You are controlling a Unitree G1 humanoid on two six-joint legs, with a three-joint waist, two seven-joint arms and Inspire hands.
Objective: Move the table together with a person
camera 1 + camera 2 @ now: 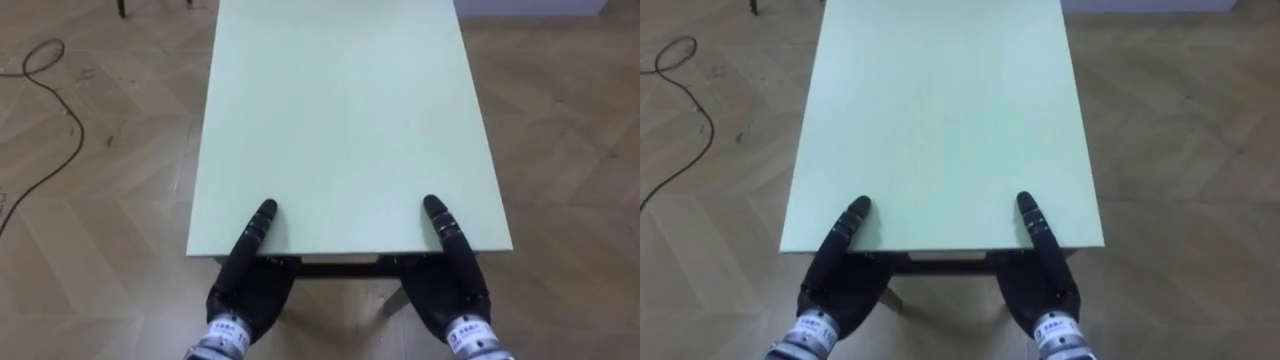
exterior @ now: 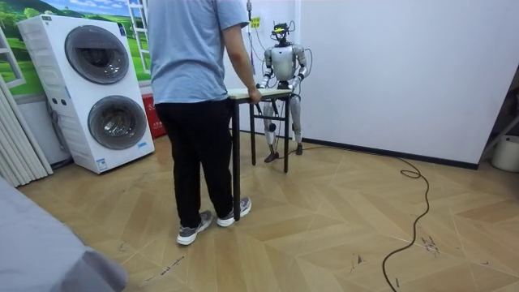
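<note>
at the bottom of the frame our left hand (image 1: 248,282) and right hand (image 1: 452,282) pinch the pale green table (image 1: 340,110) at its near edge, thumbs on top. it seems stiff, smooth, fairly light; the person (image 2: 199,89) holds the opposite end.

The table (image 1: 345,120) has a plain pale green top on dark legs. At its near edge the left hand (image 1: 248,288) and right hand (image 1: 447,288) are black. The floor (image 1: 90,250) is light brown wood laid in herringbone. The person (image 2: 195,57) at the far end wears a light blue shirt and black trousers.
</note>
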